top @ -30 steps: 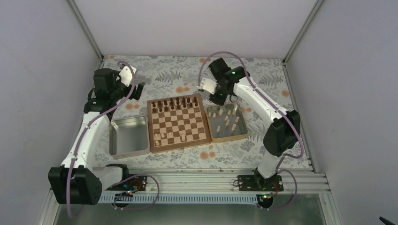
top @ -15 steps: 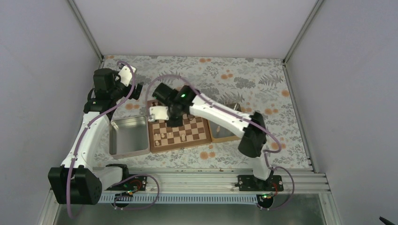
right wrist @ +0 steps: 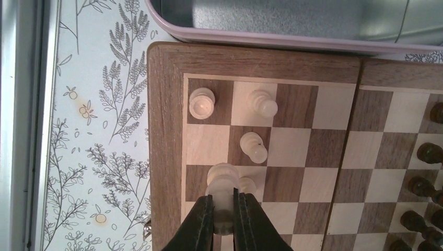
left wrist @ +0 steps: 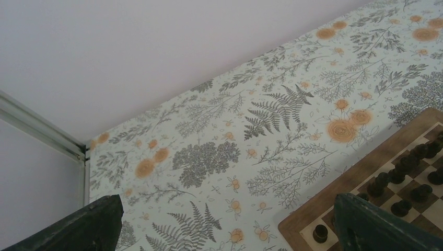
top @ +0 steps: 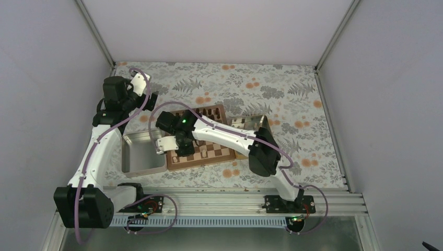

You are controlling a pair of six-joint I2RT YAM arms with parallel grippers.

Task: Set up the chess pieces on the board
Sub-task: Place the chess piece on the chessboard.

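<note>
Pale wood is gripped by the right tool (right wrist: 223,209): its two dark fingers (right wrist: 201,222) are closed almost together on the upper part of one light chess piece (right wrist: 222,180), whose round base is seen just beyond the fingertips. This held piece is kept over the board (right wrist: 166,130), near the corner that lies beside the metal tray (right wrist: 292,23). It is placed above the line between a dark and a light square, in the third row from the tray side. Whether its base is touching the wood cannot be told.

Four other pale chess pieces are stood close by. One (right wrist: 201,102) is set on the dark corner square and one (right wrist: 262,103) on the light square next to it. Another (right wrist: 254,147) is set on a dark square in the second row, and a small one (right wrist: 247,184) is seen just beside the held piece. Dark pieces (right wrist: 428,152) are lined up at the right edge of that view.

From above, the right arm is seen stretched across the board, and the wooden-rimmed tray (top: 258,122) to the right of the board is partly hidden by it.

The left tool (left wrist: 225,209) is held wide open with nothing between its fingers, raised over the floral worktop (left wrist: 219,157) by the board's far left corner.
</note>
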